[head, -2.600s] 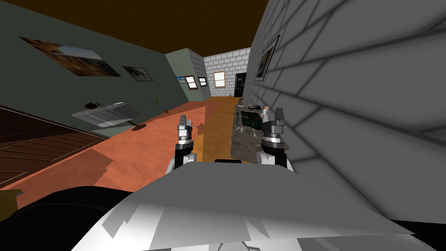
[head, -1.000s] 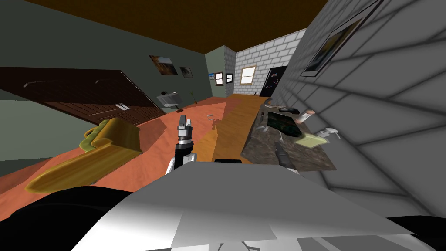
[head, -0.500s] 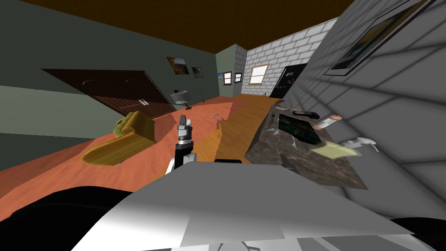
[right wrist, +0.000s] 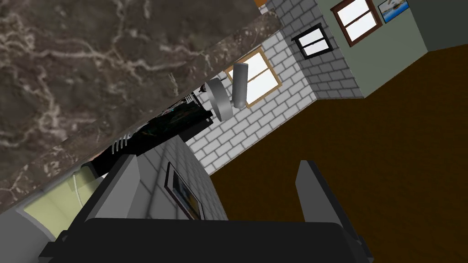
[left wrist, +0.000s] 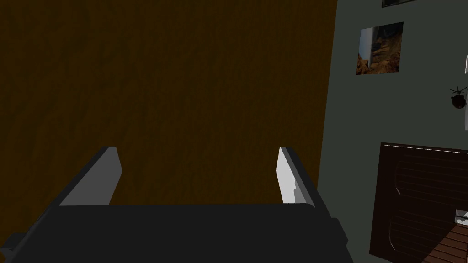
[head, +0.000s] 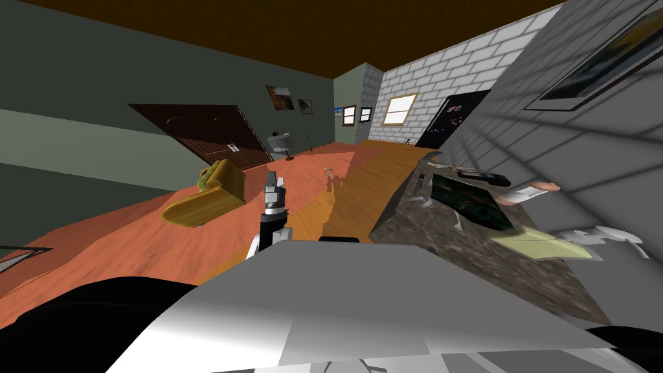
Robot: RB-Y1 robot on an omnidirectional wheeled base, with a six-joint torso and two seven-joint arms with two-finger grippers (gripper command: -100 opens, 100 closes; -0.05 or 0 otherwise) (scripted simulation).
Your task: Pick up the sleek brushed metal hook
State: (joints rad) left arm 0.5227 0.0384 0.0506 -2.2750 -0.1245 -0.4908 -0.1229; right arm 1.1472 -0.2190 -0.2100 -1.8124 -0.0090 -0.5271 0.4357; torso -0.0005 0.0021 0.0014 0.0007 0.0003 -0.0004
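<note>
1. Our right pincer [right wrist: 218, 160] has its two light grey blade fingers spread wide, with nothing between them.
2. The task's thing, a grey brushed-metal hook with a round disc base and a short cylinder peg [right wrist: 221, 100], sits well ahead of that pincer's fingertips. It is roughly in line with the gap between them and touches neither finger.
3. The hook is at the edge of a dark, brown-grey marbled stone-look counter [right wrist: 68, 68], which runs close alongside one finger of the right pincer. We cannot tell whether the hook rests on the counter or is fixed to something there.
4. A flat black rectangular box [right wrist: 178, 121] lies just beside the hook, on the side nearer the pincer. Nearer still, next to that same finger, is a pale yellow-green flat sheet [right wrist: 50, 205].
5. Our left pincer [head: 275, 184] is raised over the orange-brown floor, well apart from the counter. Its fingers are also spread apart and hold nothing.
6. A mustard-yellow sofa [head: 207, 194] stands on the floor off to the left pincer's outer side.
</note>
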